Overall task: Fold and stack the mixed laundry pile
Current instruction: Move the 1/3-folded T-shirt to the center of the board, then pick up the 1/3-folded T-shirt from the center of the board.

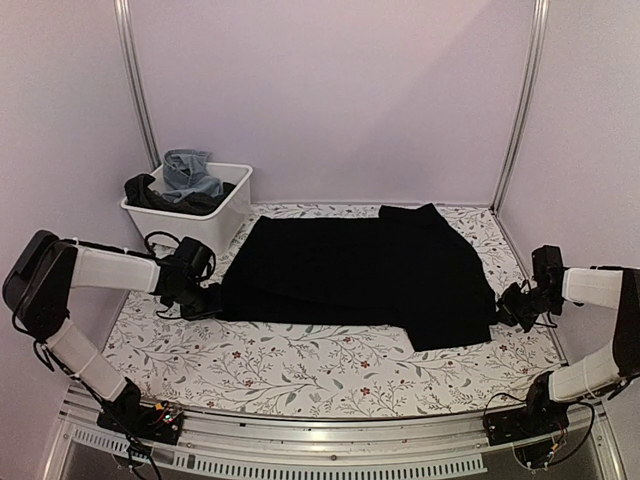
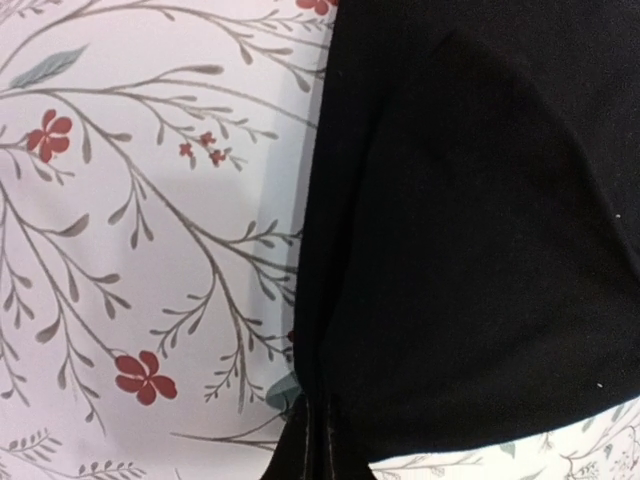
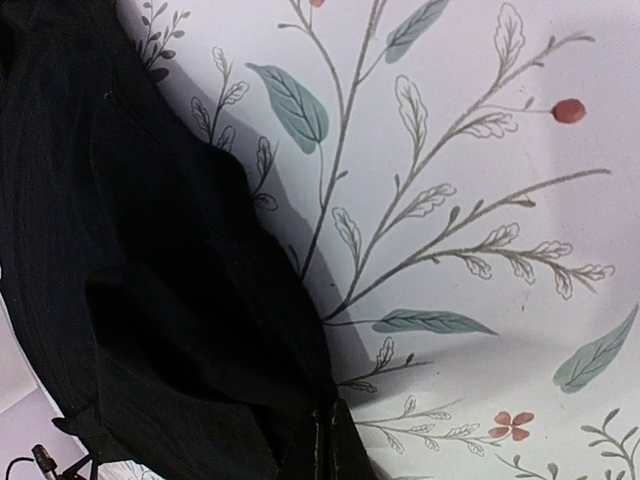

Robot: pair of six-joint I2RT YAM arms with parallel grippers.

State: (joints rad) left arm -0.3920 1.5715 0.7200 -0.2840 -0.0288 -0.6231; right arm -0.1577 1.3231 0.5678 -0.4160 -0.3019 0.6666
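Black cloth [image 1: 360,275] lies spread flat across the middle of the floral tabletop [image 1: 300,365]. Its long axis runs left to right between my two arms, and a squarer part juts out toward the right front. My left end effector [image 1: 207,298] sits low at the cloth's left edge and my right end effector [image 1: 508,305] at its right edge, so each arm has its own end of the piece and neither needs to reach across. In the left wrist view the fabric draws into a narrow pucker at the bottom of the frame where my fingers come together, and the right wrist view shows the same gathered pinch. I judge both end effectors to be clamped on the cloth's edge, though dark fingers against dark fabric make the contact hard to read. The coming move, as I judge it, turns on that left-right axis: carrying both held ends the same way, toward the far or the near side, would fold the piece along its length. At the rear left, near the cloth's far left corner, stands a white plastic bin [image 1: 225,222]. In it light blue denim jeans [image 1: 190,172] lie on top, with dark clothes [image 1: 148,192] bunched at the left side and beneath, not yet folded.
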